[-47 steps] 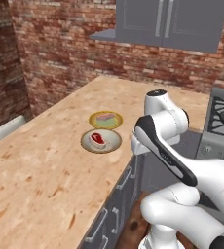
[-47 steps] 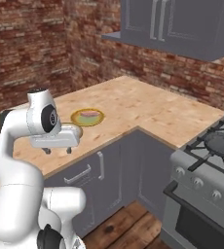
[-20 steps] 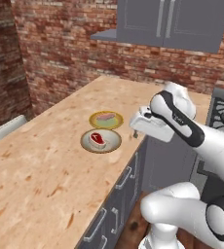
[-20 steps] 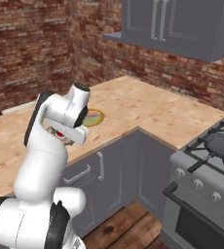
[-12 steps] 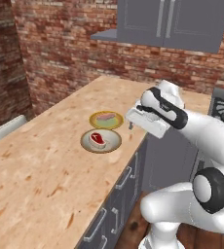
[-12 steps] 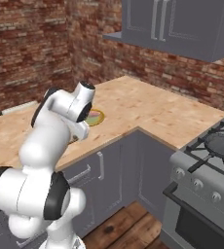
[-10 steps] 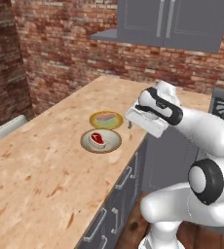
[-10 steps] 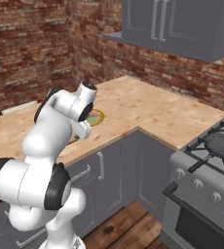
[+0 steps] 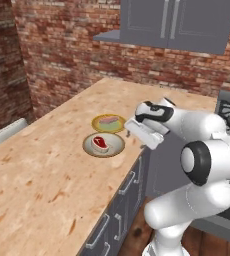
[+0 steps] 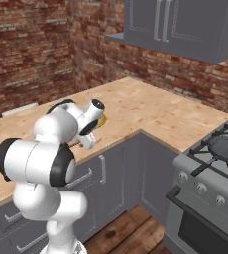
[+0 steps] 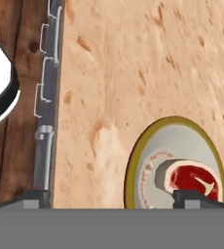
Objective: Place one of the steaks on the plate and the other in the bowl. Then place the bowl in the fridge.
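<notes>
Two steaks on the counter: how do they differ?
The red steak is bright red with a white fat rim; the pale steak is pinkish. The red steak lies on the grey, olive-rimmed plate, nearer the counter's front edge; the pale steak lies in the yellow-rimmed bowl behind it. Both lie flat, near the claw.
</notes>
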Motion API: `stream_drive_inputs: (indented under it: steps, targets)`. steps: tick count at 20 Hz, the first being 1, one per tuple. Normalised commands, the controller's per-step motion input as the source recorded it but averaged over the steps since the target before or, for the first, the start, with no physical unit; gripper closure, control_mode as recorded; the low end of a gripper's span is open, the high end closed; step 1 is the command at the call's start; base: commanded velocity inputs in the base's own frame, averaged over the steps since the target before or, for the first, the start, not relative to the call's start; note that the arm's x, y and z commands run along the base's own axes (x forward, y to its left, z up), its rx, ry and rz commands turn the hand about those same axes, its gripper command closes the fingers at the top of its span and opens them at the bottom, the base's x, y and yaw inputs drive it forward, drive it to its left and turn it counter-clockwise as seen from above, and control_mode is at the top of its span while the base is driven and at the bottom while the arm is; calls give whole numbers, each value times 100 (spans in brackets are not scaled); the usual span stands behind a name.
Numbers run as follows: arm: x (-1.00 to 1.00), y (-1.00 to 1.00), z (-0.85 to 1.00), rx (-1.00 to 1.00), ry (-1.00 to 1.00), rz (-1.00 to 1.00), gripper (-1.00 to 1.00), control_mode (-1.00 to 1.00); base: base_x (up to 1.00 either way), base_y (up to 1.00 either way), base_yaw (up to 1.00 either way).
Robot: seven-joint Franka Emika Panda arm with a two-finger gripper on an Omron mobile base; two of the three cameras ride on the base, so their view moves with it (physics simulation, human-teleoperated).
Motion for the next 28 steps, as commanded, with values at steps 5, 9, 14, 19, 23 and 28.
stream_drive_inputs:
  steps: [5,9,14,19,23,28]
  targets:
    - [71,22,0,-6,6,1,-100,-100,0,0,0]
    - [52,10,-24,-1,0,0,-100,-100,0,0,0]
    - [25,0,-59,3,-4,0,-100,-100,0,0,0]
    - [1,25,-18,1,-3,2,-100,-100,0,0,0]
    - [0,36,-13,-2,0,1,-100,-100,0,0,0]
    - [0,5,-36,-1,-5,1,-100,-100,0,0,0]
